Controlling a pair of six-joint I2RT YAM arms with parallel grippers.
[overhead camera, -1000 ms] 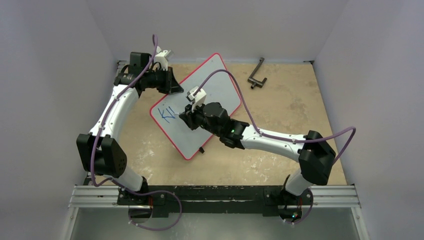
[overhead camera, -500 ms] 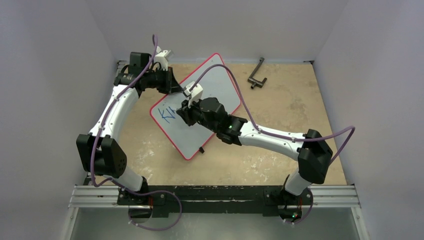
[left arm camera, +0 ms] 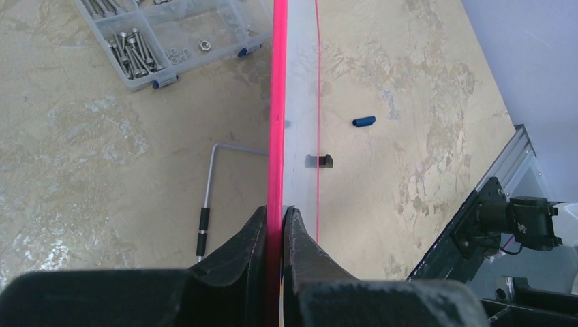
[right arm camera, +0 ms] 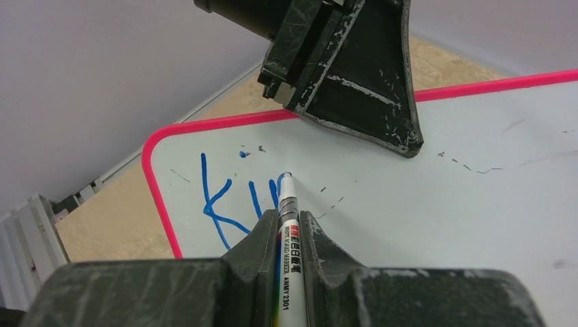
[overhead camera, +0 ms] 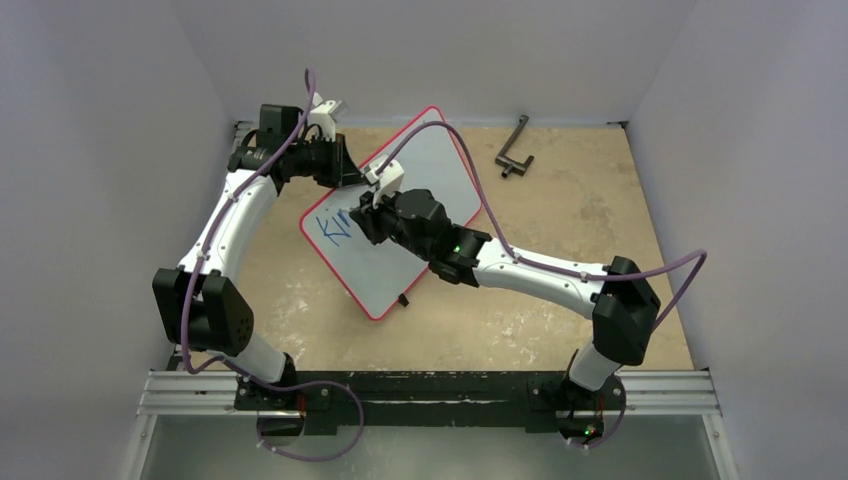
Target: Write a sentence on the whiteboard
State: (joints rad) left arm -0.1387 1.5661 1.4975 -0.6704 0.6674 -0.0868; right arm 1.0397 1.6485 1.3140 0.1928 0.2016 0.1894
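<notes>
The whiteboard (overhead camera: 375,270) was in the middle of the top view, turned on a diagonal, with the counter (overhead camera: 560,220) around it. It was tilted, not flat. The sentence (right arm camera: 225,201) was only begun: a blue "K", an "i" and one more short stroke stood near the board's left corner. The right fingers (right arm camera: 269,235) were closed on a marker (right arm camera: 287,197), and its tip met the board at the last stroke. The left fingers (left arm camera: 257,228) were closed on the board's red rim, at its upper left edge in the top view. A black bent tool (overhead camera: 514,150) lay well apart at the upper right. In the left wrist view, a clear box (left arm camera: 170,41) of screws was at the upper left, and a small blue cap (left arm camera: 364,121) lay on the counter right of the board.
</notes>
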